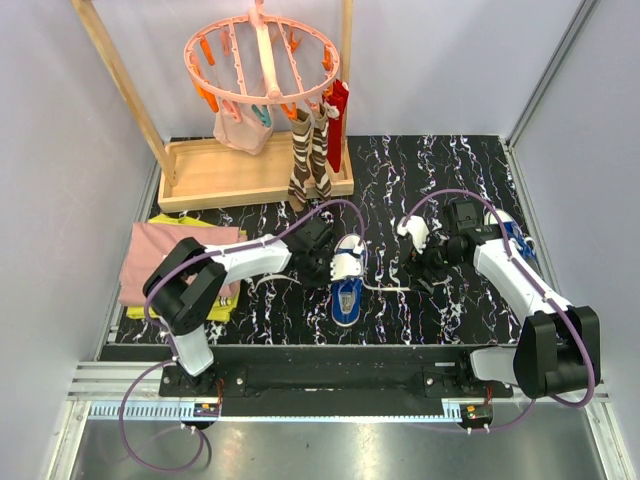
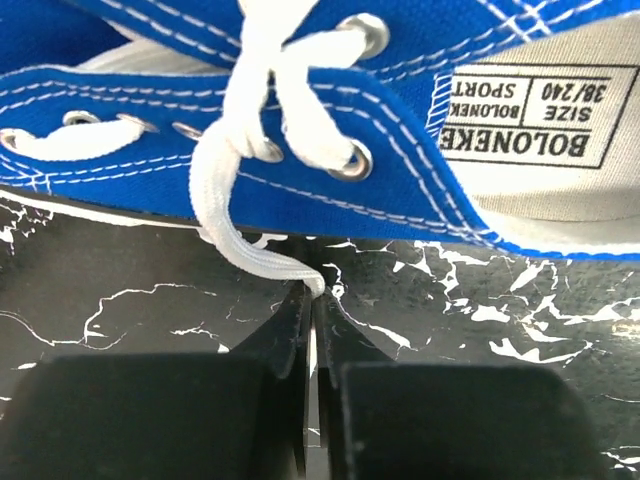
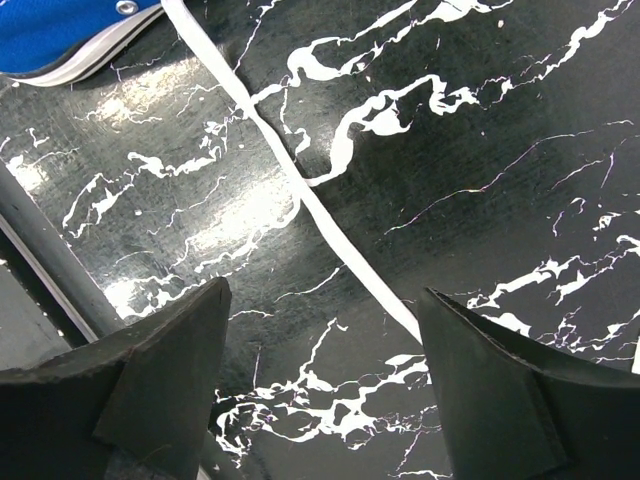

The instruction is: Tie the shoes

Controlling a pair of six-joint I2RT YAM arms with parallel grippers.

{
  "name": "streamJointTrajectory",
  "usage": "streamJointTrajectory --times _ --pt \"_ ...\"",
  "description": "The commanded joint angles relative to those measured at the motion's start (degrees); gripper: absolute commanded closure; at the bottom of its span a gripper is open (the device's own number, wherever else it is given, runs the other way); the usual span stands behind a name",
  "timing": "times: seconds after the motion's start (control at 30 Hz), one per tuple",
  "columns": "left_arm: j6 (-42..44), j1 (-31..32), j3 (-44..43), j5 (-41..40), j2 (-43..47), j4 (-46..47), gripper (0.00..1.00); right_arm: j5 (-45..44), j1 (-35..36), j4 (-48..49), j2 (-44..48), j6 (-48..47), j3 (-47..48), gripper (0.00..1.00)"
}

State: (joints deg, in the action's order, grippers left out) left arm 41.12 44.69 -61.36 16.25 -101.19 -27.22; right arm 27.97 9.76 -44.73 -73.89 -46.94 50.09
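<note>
A blue sneaker (image 1: 347, 285) with a white toe cap lies on the black marbled mat between the arms. In the left wrist view its laced side (image 2: 400, 110) fills the top. My left gripper (image 2: 312, 296) is shut on the white lace (image 2: 225, 215) just beside the shoe; in the top view it (image 1: 322, 264) sits at the shoe's left. My right gripper (image 3: 325, 300) is open above the mat, with the other lace end (image 3: 300, 185) running between its fingers, not held. In the top view it (image 1: 428, 272) is right of the shoe. A second blue shoe (image 1: 513, 236) lies behind the right arm, mostly hidden.
A wooden rack (image 1: 250, 170) with a pink peg hanger (image 1: 262, 55) and striped brown socks (image 1: 308, 155) stands at the back. Folded pink and yellow cloths (image 1: 170, 260) lie at the left edge. A corner of the sneaker (image 3: 60, 35) shows in the right wrist view.
</note>
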Motion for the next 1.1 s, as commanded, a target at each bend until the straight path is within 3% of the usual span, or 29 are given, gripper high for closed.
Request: streamJointTrajectory --times 0.0,0.23,0.53,0.87,1.07 --pt "-3.1 -1.2 1.7 3.3 6.6 2.7 1.0 -1.0 0.2 0.3 1.6 -2.1 -0.3 0.18" --pt "-18.3 -3.5 5.6 11.9 16.6 12.3 1.0 0.2 0.3 1.2 0.3 -2.4 -0.9 0.29" --pt "-37.1 -5.4 9.2 17.8 16.5 24.4 1.0 -0.3 1.7 3.3 -3.2 -5.4 -2.2 0.38" --pt "-39.5 -8.0 8.9 19.5 15.7 26.0 1.0 -8.1 5.7 11.2 -8.5 -9.4 -6.3 0.41" --pt "-38.9 -8.0 9.4 20.8 15.6 25.9 1.0 -13.6 5.6 11.9 -11.1 -9.8 -6.4 0.33"
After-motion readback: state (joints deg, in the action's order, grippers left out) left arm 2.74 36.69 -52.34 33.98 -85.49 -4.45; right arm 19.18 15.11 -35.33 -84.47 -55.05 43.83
